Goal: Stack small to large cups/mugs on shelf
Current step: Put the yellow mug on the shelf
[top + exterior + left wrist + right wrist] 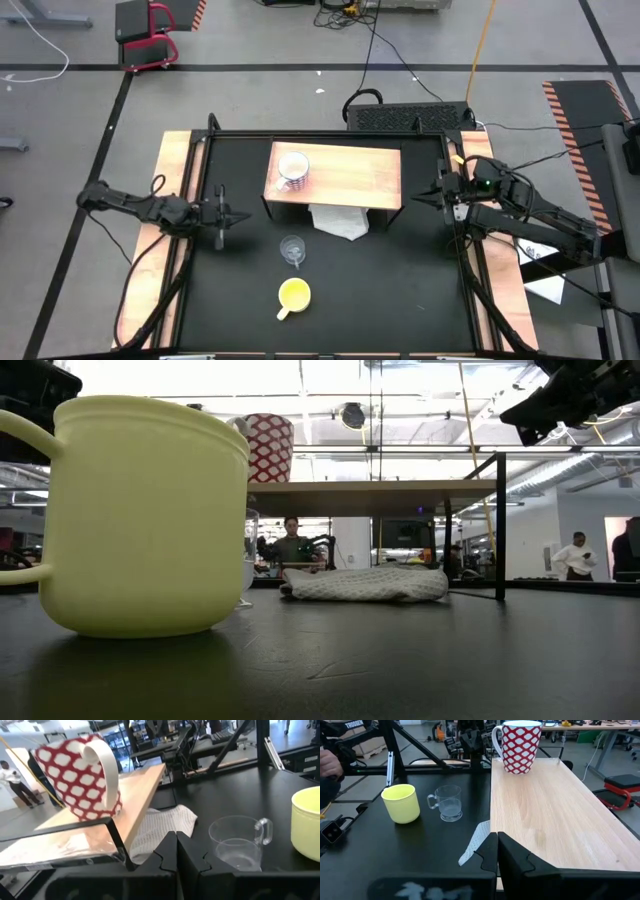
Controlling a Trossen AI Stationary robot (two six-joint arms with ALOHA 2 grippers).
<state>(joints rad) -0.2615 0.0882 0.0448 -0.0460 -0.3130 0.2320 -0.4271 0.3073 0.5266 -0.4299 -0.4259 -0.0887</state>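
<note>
On the black counter point(400, 290) we see the yellow mug point(293, 294) and glass cup point(292, 249) waiting near the shelf point(350, 172); only the red-patterned white mug point(292, 170) stands on its left end. Both grippers, left point(236, 216) and right point(423, 198), hover clenched and empty; stacking remains.

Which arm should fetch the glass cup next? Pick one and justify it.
Left, probably. The left tool, shut, hangs beside the glass cup on open tabletop. The right tool, shut, sits at the shelf end, farther from the cup.
</note>
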